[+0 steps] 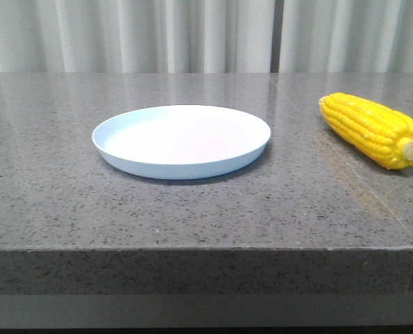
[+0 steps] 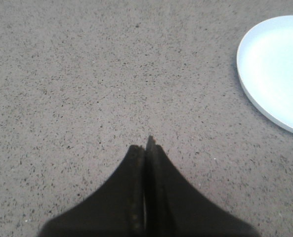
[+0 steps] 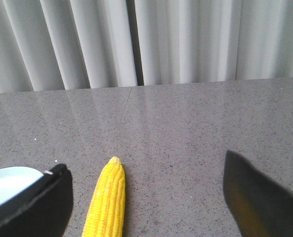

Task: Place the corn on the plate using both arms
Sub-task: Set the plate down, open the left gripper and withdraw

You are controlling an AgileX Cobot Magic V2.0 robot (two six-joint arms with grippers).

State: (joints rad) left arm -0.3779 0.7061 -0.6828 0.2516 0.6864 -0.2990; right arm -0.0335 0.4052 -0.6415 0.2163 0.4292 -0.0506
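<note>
Grey speckled stone surface (image 1: 67, 209), with white pleated curtains (image 1: 122, 35) hanging behind its far edge. On it, near the middle in the front view, rests a round, shallow, pale blue-white plate (image 1: 143, 165) with a low raised rim, its dish bare. To the right of the plate and well apart from it lies a bright yellow husked corn cob (image 1: 372, 129) with rows of kernels, flat on the surface, its pale stub end toward the near right and its tapered tip toward the plate side. Left end effector (image 2: 147, 145), black, fingers pressed together with nothing between them, over bare surface, the plate's rim (image 2: 245, 84) off to one side in its wrist view. Right end effector (image 3: 146, 197), black fingers spread wide; the corn cob (image 3: 107, 202) lies on the surface between them, nearer one finger (image 3: 37, 202), untouched by either.
</note>
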